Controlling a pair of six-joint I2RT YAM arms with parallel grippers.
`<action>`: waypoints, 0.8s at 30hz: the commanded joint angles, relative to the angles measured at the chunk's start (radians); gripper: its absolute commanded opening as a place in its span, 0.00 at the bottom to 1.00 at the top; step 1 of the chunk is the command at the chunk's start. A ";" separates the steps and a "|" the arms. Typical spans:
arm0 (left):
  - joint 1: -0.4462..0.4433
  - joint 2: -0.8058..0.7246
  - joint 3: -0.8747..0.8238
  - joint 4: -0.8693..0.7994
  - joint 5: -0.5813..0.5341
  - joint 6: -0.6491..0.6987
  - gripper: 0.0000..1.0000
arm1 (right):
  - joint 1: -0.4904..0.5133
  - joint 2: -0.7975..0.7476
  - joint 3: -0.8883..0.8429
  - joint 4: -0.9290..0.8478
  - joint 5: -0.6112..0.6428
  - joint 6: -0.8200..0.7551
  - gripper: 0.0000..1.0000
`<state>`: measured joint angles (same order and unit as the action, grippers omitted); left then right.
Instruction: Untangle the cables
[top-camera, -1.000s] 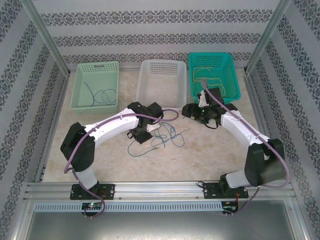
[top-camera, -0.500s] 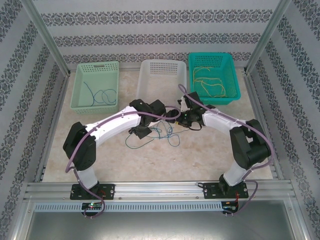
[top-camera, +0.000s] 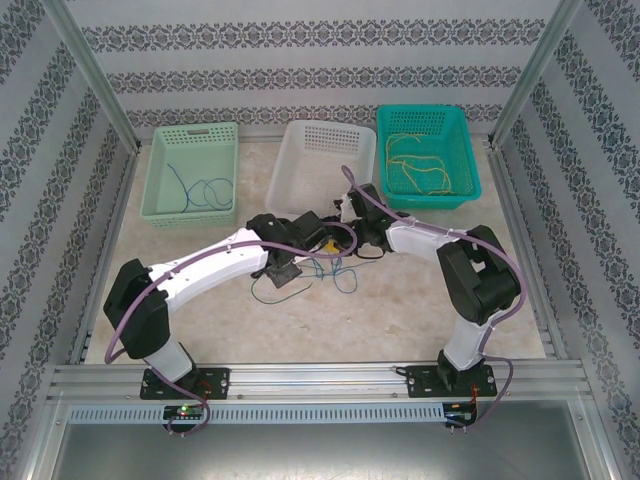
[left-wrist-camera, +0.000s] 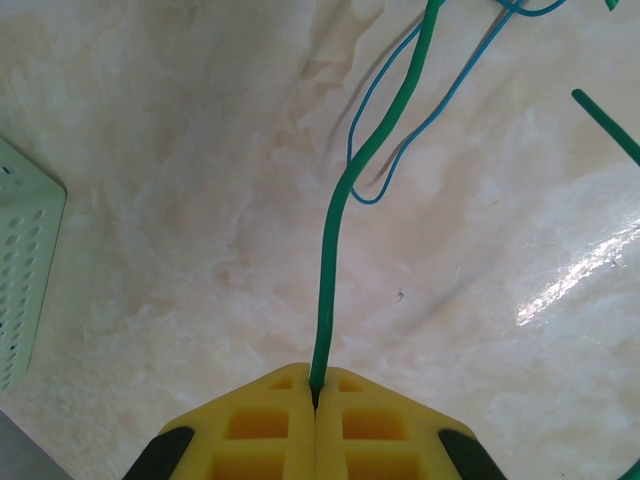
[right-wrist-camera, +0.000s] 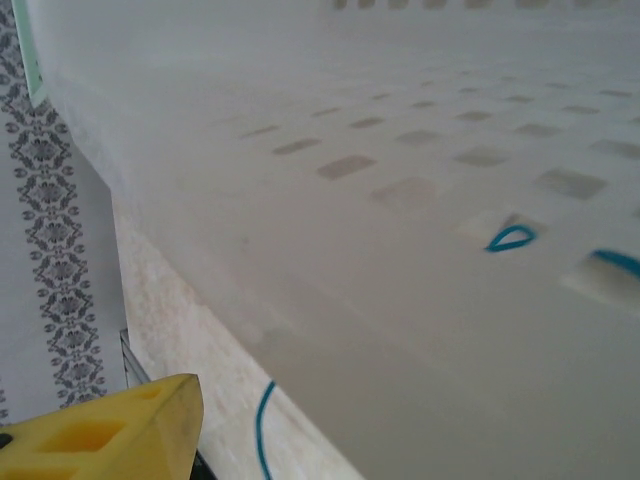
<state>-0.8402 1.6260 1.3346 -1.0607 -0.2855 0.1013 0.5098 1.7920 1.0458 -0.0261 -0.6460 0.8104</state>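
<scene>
Top external view puts sorting partway: blue cables in the mint basket, yellow cables in the teal basket, a tangle unsorted on the table, left tool clamped on a green cable, right tool opening unclear.

Left arm and right arm had white shell links, black joint housings and black base mounts. Thick purple cables ran along both. Yellow blocky fingers had square recesses and black outer edges.
</scene>
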 joint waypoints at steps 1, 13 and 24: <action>-0.020 -0.007 -0.018 0.028 -0.037 0.005 0.00 | 0.025 -0.040 -0.024 -0.028 -0.020 0.013 0.64; -0.042 -0.015 -0.022 0.060 -0.095 0.023 0.00 | 0.073 0.016 0.078 -0.144 -0.068 -0.042 0.59; -0.056 -0.033 -0.048 0.074 -0.106 0.014 0.00 | 0.072 0.052 0.116 -0.136 0.039 -0.092 0.15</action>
<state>-0.8829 1.6241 1.3041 -0.9951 -0.3614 0.1059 0.5850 1.8408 1.1461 -0.1394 -0.6479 0.7483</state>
